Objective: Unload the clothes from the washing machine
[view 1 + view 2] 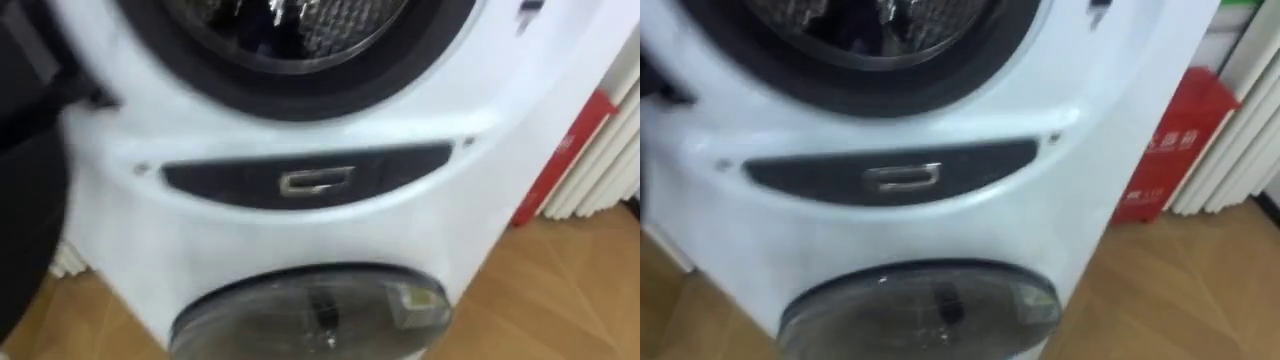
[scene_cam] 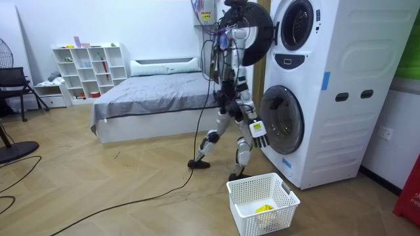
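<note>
Down by washing machine (image 2: 328, 98), right hand (image 2: 258, 130) hangs, fingers (image 2: 260, 137) unclear; red box (image 1: 1165, 150) print unreadable.

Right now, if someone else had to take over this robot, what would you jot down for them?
Right hand: hangs low by the shut lower door; grip unclear.
Done: upper door is swung open; a dark shape lies in the drum.
Basket on the floor beside the robot holds one yellow item.
Left to do: reach into the drum, carry clothes to the basket.
</note>
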Robot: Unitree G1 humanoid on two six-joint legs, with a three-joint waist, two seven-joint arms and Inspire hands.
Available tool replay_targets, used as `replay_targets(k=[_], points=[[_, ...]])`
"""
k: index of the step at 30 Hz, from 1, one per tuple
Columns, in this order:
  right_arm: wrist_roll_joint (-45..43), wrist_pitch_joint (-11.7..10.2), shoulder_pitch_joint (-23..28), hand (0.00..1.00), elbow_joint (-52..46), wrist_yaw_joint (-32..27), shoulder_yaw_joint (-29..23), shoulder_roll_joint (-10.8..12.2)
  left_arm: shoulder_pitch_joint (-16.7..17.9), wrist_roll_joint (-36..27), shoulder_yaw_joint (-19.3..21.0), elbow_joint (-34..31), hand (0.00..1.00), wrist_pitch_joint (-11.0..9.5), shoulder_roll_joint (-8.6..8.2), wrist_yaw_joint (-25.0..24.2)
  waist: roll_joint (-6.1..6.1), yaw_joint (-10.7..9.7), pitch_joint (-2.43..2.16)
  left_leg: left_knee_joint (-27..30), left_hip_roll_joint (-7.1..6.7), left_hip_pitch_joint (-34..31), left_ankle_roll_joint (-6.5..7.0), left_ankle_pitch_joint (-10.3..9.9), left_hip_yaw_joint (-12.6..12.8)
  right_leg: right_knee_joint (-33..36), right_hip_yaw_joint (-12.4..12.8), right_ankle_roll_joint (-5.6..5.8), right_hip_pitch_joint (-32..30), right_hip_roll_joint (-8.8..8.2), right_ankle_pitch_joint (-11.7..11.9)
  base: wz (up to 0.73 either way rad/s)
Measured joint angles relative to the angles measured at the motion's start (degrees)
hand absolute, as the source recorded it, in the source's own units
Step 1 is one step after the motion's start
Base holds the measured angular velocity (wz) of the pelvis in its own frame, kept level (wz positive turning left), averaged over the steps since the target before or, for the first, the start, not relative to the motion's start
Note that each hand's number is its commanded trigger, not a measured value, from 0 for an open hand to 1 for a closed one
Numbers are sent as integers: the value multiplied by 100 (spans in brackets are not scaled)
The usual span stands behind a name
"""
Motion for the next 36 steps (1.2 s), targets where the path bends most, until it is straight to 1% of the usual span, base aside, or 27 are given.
replay_targets(k=[1, 2, 3, 4, 5, 6, 7, 8, 9, 10, 11, 12, 13, 14, 15, 16, 17, 18, 19, 21, 25, 26, 27, 29, 31, 33, 36], points=[[18, 27, 84, 0, -52, 4, -13, -1, 154, -14, -45, 42, 0, -2, 40, -13, -55, -8, -23, 154, -178, -161, 174, 120, 59, -418, 125, 129, 143, -160, 429, 11], [43, 38, 125, 0, -129, -3, -30, -14, 219, -34, -60, 84, 0, -5, 41, -20, -50, -18, -20, 232, -247, -228, 236, 156, 129, -618, 189, 259, 226, -203, 640, 27], [208, 40, 262, 0, -241, -1, -56, -13, 346, -76, -85, 108, 0, -2, 82, -19, -48, -82, -20, 349, -398, -344, 365, 244, 336, -652, 268, 433, 317, -434, 752, 49], [320, 43, 323, 0, -257, 3, -86, -12, 388, -88, -115, 113, 0, 0, 108, -19, -52, -166, -26, 443, -418, -416, 389, 270, 496, -388, 278, 504, 330, -567, 565, 90], [579, 45, 407, 0, -283, 7, -199, -12, 422, -124, -150, 113, 0, -1, 138, -22, -39, -282, -26, 559, -423, -505, 421, 361, 823, 474, 257, 610, 347, -803, 27, 106], [699, 60, 435, 0, -332, -4, -259, -23, 424, -125, -162, 112, 0, -5, 162, -23, -85, -306, -20, 503, -486, -513, 474, 504, 973, 1397, 302, 649, 386, -1003, -413, 111], [728, 103, 444, 0, -345, 2, -259, -50, 423, -119, -138, 95, 0, -7, 173, -20, -111, -290, -74, 350, -598, -502, 526, 693, 1071, 2186, 323, 714, 481, -1175, -747, 74], [738, 111, 445, 0, -356, 4, -259, -65, 436, -119, -123, 81, 0, -18, 170, -20, -152, -264, -67, 270, -638, -494, 554, 787, 1121, 2472, 329, 723, 582, -1226, -878, 50], [738, 118, 436, 0, -381, 6, -258, -79, 479, -71, -48, 64, 0, -39, 161, -28, -163, -195, -100, 74, -706, -482, 582, 989, 1299, 2812, 373, 716, 867, -1292, -1103, 21], [737, 114, 425, 0, -404, 14, -238, -80, 523, -17, 51, 15, 0, -40, 158, -18, -230, -100, -122, -110, -767, -483, 604, 1170, 1477, 2806, 471, 727, 1201, -1303, -1295, 6], [735, 110, 423, 0, -410, 26, -183, -80, 565, -19, 105, -36, 0, -45, 167, -9, -263, -39, -123, -190, -791, -487, 599, 1254, 1594, 2717, 471, 754, 1399, -1337, -1393, -24], [722, 112, 421, 0, -399, 81, -42, -80, 629, -26, 194, -65, 0, -50, 188, 9, -340, 102, -121, -268, -816, -524, 582, 1371, 1776, 2333, 472, 794, 1840, -1387, -1558, -56], [719, 105, 412, 0, -379, 135, 161, -78, 683, -80, 204, -87, 0, -48, 233, 67, -453, 274, -124, -228, -814, -614, 534, 1421, 1953, 1726, 457, 830, 2285, -1452, -1614, -67], [710, 102, 398, 0, -373, 145, 281, -73, 717, -123, 203, -127, 0, -48, 259, 98, -524, 336, -129, -172, -806, -692, 510, 1436, 2021, 1310, 461, 892, 2486, -1468, -1742, -72], [627, 99, 353, 0, -375, 181, 422, -70, 718, -161, 239, -178, 0, -48, 282, 134, -658, 398, -129, -16, -759, -900, 442, 1498, 2099, 507, 441, 921, 2668, -1411, -1928, -71], [455, 97, 302, 0, -375, 201, 427, -82, 693, -161, 245, -191, 0, -53, 251, 115, -686, 503, -118, 24, -661, -1062, 368, 1589, 2072, -57, 338, 888, 2705, -1284, -1922, -82], [395, 97, 262, 0, -375, 213, 430, -82, 694, -159, 251, -183, 0, -69, 243, 98, -696, 580, -108, 28, -620, -1121, 313, 1624, 1962, -275, 319, 843, 2703, -1209, -1894, -107], [369, 91, 195, 0, -377, 227, 545, -85, 698, -164, 287, -149, 0, -79, 243, 89, -697, 657, -98, 67, -525, -1230, 214, 1685, 1762, -618, 168, 641, 2717, -1024, -1776, -87], [373, 85, 170, 0, -379, 247, 667, -89, 702, -204, 302, -119, 0, -87, 249, 99, -684, 608, -93, 67, -426, -1317, 107, 1757, 1402, -795, 148, 527, 2726, -861, -1625, -63], [317, 91, 192, 0, -379, 255, 713, -88, 692, -258, 293, -123, 0, -166, 217, 100, -705, 490, -82, 47, -337, -1337, 7, 1856, 1164, -865, 167, 416, 2712, -720, -1575, -10], [151, 81, 225, 0, -372, 250, 698, -94, 761, -291, 293, -120, 0, -237, 50, 96, -700, 470, -82, 132, -174, -1457, -81, 1940, 1025, -886, 175, 296, 2605, -534, -1524, -6], [149, 81, 226, 0, -368, 248, 698, -93, 774, -298, 293, -116, 0, -238, 37, 97, -686, 470, -76, 154, -172, -1475, -81, 1940, 989, -887, 172, 290, 2600, -526, -1520, 0], [144, 73, 226, 0, -367, 241, 693, -94, 794, -303, 294, -82, 0, -246, 23, 99, -684, 478, -82, 162, -184, -1479, -83, 1939, 919, -888, 153, 287, 2603, -523, -1519, 0], [144, -23, 225, 0, -368, 237, 693, -90, 793, -304, 299, -12, 0, -268, 25, 112, -667, 478, -85, 155, -211, -1475, -87, 1936, 881, -897, 149, 298, 2618, -535, -1511, 2], [150, -110, 225, 0, -364, 213, 694, -76, 791, -304, 294, -4, 0, -296, 25, 114, -638, 462, -74, 136, -254, -1469, -86, 1936, 862, -939, 134, 318, 2657, -557, -1498, 10], [157, -139, 217, 0, -367, 176, 701, -69, 784, -334, 293, 77, 0, -422, 30, 111, -603, 482, -63, 13, -330, -1377, -81, 1933, 832, -1019, 138, 349, 2743, -568, -1487, 6], [149, -170, 161, 0, -365, 112, 688, -67, 776, -373, 298, 239, 0, -479, 59, 114, -592, 462, -57, -140, -412, -1272, -79, 1934, 801, -1106, 141, 385, 2806, -626, -1478, 0]])
